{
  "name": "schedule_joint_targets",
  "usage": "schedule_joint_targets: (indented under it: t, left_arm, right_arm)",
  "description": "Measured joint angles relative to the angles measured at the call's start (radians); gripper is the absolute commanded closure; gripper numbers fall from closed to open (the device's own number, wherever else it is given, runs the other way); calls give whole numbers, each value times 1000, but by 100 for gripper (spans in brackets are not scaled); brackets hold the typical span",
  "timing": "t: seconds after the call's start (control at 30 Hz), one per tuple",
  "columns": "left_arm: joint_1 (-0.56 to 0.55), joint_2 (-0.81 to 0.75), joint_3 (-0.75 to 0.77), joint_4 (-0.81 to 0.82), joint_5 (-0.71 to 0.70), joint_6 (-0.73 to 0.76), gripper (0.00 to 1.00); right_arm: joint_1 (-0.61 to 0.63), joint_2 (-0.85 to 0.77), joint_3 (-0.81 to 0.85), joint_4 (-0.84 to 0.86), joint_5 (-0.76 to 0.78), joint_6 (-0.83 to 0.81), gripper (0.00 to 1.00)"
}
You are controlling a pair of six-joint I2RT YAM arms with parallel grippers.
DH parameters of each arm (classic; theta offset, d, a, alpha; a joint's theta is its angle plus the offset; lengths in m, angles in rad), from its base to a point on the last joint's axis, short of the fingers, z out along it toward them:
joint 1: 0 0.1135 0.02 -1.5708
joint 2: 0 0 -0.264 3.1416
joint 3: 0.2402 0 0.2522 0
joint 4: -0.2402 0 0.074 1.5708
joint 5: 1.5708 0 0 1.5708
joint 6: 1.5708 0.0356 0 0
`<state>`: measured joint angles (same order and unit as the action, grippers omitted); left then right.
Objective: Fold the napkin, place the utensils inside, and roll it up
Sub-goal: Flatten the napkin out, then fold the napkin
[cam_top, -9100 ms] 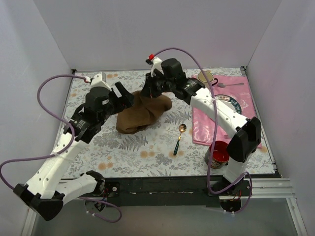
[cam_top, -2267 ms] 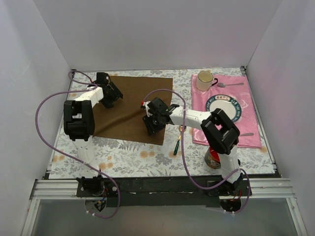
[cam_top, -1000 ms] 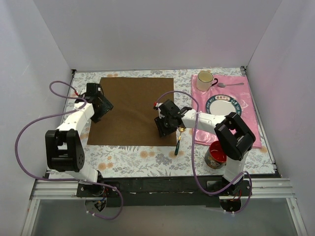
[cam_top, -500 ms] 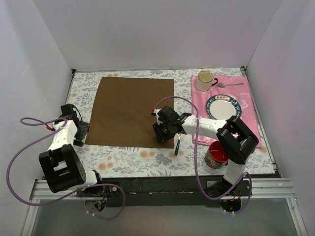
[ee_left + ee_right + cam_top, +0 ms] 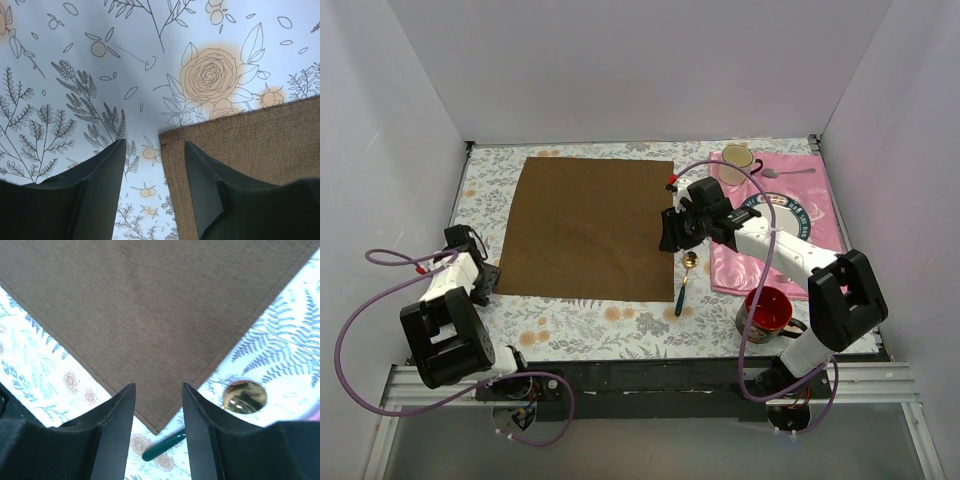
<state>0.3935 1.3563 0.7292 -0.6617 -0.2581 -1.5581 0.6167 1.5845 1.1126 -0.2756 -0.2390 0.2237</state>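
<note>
Top external view: the napkin (image 5: 588, 228) is seen spread flat and unfolded on the desk (image 5: 610, 318), so folding is judged to be the step in hand, with nothing yet folded. The spoon (image 5: 684, 280) lies off the cloth, just beside the napkin's near right corner. In the left wrist view the left jaws are held open low over the napkin's near left corner, which lies between them. In the right wrist view the right jaws are likewise parted above the near right corner, gripping nothing. The next move is judged to call for both corners to be pinched and carried evenly toward the napkin's far edge.
</note>
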Motion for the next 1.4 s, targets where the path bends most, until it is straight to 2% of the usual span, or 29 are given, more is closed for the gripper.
schedule_joint_targets:
  t: [0.2,0.37,0.57,0.77,0.83,1.03,1.23,1.4]
  left_arm:
    - [0,9,-20,60,0,60,52]
    - [0,37,-19,103,0,99,57]
    - [0,46,-18,131,-3,114,57]
    - [-7,32,-24,138,-7,119,48]
    - [-18,14,-24,128,-11,132,41]
    - [-161,-78,-10,91,-85,172,34]
    - [-175,-36,0,43,-126,137,38]
    - [-163,10,0,-14,-140,87,48]
  right_arm:
    - [-14,-24,-18,-1,-16,-21,49]
    - [-14,-36,-30,13,-39,-26,49]
    - [-17,-39,-32,25,-57,-26,49]
    - [-21,-39,-32,46,-68,-25,49]
    - [-22,-39,-32,50,-78,-25,49]
    - [-22,-39,-50,69,-105,-26,48]
    - [-26,-39,-51,73,-138,-32,49]
    - [-34,-39,-70,95,-159,-37,48]
